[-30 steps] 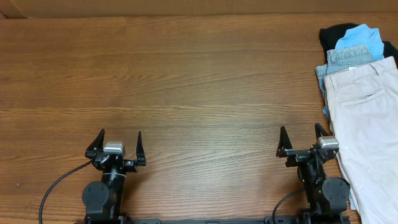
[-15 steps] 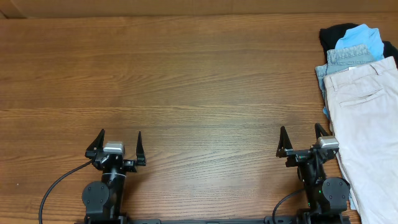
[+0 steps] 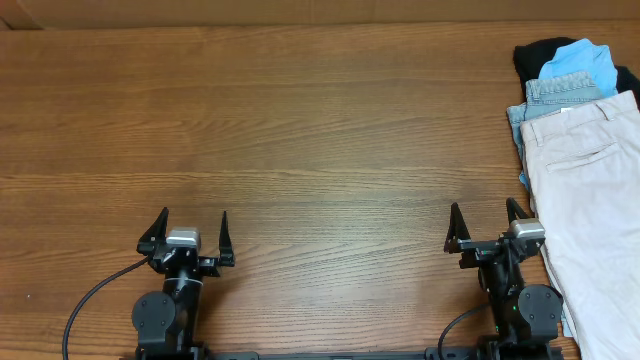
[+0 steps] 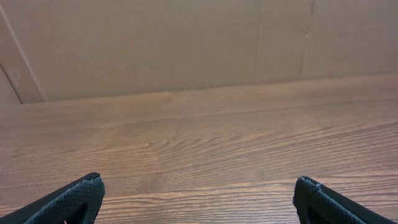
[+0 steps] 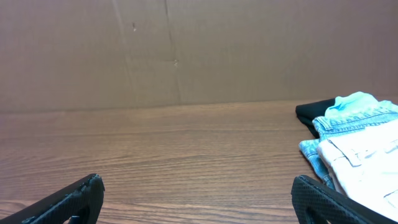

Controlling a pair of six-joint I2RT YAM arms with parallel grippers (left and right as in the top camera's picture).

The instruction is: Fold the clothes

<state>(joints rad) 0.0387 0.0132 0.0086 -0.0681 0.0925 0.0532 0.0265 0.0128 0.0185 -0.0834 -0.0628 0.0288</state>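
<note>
Clothes [image 3: 578,150]: stacked at the right of the worktop [image 3: 320,130], beige shorts [image 3: 585,200] on top.
Left gripper [image 3: 193,215]: wide open, empty.
Right gripper [image 3: 482,213]: wide open, empty, beside the clothes.
Tip: pinch only the beige shorts, pull them onto bare wood.

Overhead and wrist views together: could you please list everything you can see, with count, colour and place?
beige shorts: one, pale beige, top of the pile at the table's right edge
denim shorts: one, light blue, under the beige shorts
sky-blue garment: one, sky blue, beyond the denim
black garment: one, black, pile's far end
table: one, brown wood
cardboard wall: brown, behind the table
cable: black, near left arm
left fingers: two, black, spread open
right fingers: two, black, spread open
</note>
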